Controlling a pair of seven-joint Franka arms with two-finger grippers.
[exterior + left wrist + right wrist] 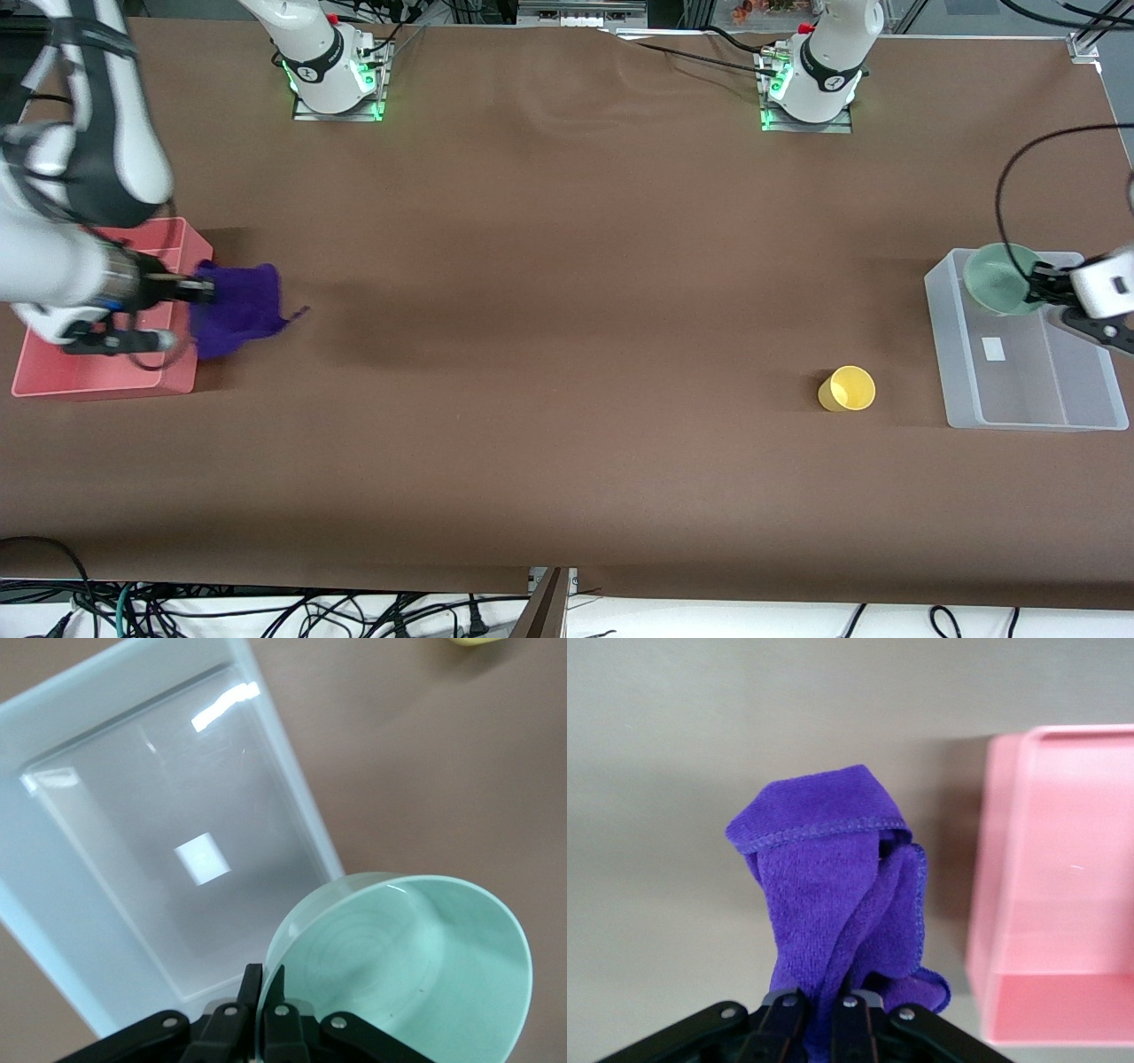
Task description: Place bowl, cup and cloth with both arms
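My left gripper (1035, 285) is shut on the rim of the pale green bowl (999, 279) and holds it tilted over the end of the clear bin (1019, 403) nearest the robots. In the left wrist view the gripper (266, 979) pinches the bowl's rim (416, 966). My right gripper (202, 289) is shut on the purple cloth (237, 308), which hangs beside the pink bin (106, 377), above the table; it also shows in the right wrist view (833, 895), held by the gripper (822, 1005). The yellow cup (847, 389) stands upright on the table beside the clear bin.
The clear bin (133, 859) has a white label on its floor and holds nothing else. The pink bin (1054, 886) stands at the right arm's end of the table. Brown table cover spans between the two bins.
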